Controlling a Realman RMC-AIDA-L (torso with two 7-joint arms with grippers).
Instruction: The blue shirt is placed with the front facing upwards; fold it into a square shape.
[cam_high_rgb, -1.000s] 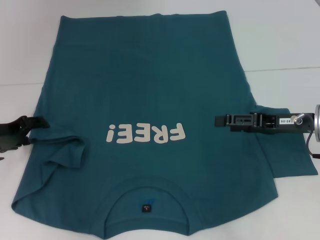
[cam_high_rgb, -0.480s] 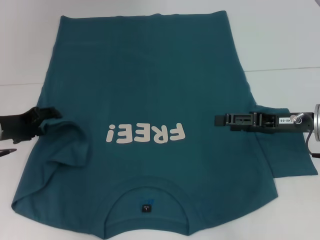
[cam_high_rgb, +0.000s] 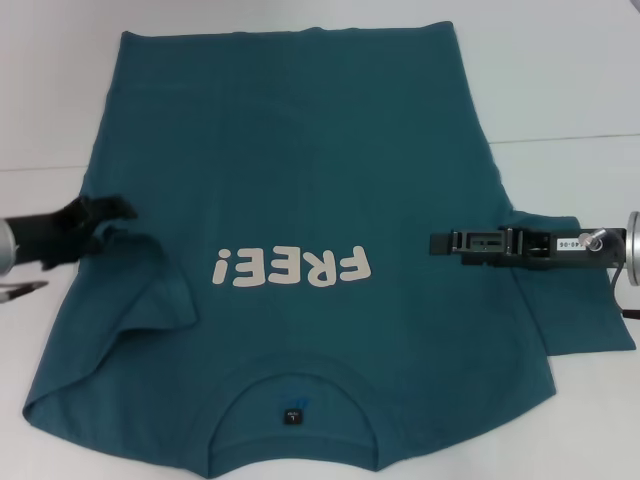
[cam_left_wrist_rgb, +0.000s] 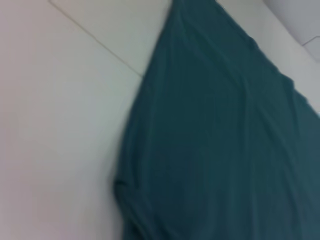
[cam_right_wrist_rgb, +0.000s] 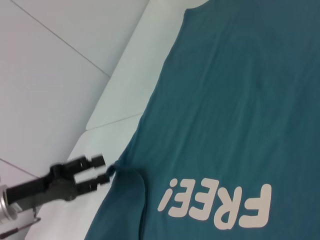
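The blue shirt (cam_high_rgb: 300, 150) lies front up on the white table (cam_high_rgb: 560, 80), with its white "FREE!" lettering (cam_high_rgb: 290, 268) mid-chest and its collar (cam_high_rgb: 295, 385) nearest me. My left gripper (cam_high_rgb: 122, 210) is at the shirt's left edge, open at the left sleeve. The sleeve is folded inward over the body. This also shows in the right wrist view, with the left gripper (cam_right_wrist_rgb: 109, 171) at the sleeve tip. My right gripper (cam_high_rgb: 436, 242) hovers over the shirt's right side, beside the flat right sleeve (cam_high_rgb: 585, 310). The left wrist view shows only shirt cloth (cam_left_wrist_rgb: 225, 140) and table.
The white table surface has thin seam lines (cam_high_rgb: 570, 137) running across it. Bare table shows on both sides of the shirt and beyond its hem (cam_high_rgb: 290, 32).
My left gripper has moved right and away from me, and the left sleeve has shifted inward over the shirt body. The fold has grown taller. The right arm has not moved.
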